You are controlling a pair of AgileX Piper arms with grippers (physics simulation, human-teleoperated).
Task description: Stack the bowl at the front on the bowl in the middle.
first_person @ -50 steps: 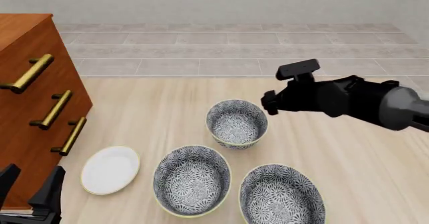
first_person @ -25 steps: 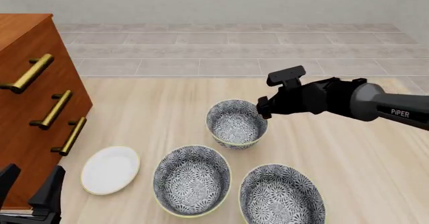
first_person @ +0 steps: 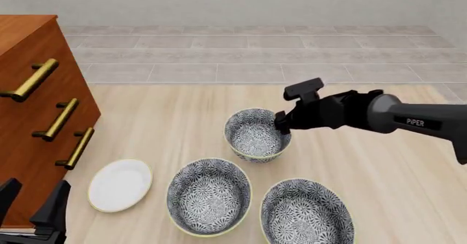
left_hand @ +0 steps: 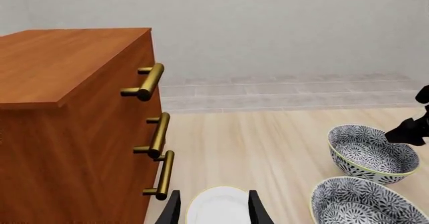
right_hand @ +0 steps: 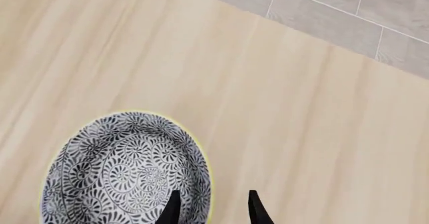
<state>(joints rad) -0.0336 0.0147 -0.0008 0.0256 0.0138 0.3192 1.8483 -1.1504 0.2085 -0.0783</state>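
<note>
Three grey-and-white floral bowls with yellow rims stand on the table. The bowl at the front [first_person: 257,134] [right_hand: 124,171] [left_hand: 372,153] is the farthest from the camera. The bowl in the middle [first_person: 209,196] [left_hand: 365,204] sits nearer, to the left. My right gripper [first_person: 281,125] [right_hand: 212,209] is open and low at the front bowl's right rim, one finger inside it and one outside. My left gripper [first_person: 33,208] [left_hand: 213,214] is open at the near left corner and holds nothing.
A third identical bowl [first_person: 307,211] stands nearest, at the right. A small white plate [first_person: 120,185] [left_hand: 218,209] lies left of the bowls. A wooden drawer cabinet [first_person: 36,107] [left_hand: 67,108] with brass handles fills the left side.
My right gripper has moved left and down, from beside the farthest bowl to its right rim. The left arm and all bowls have stayed put.
</note>
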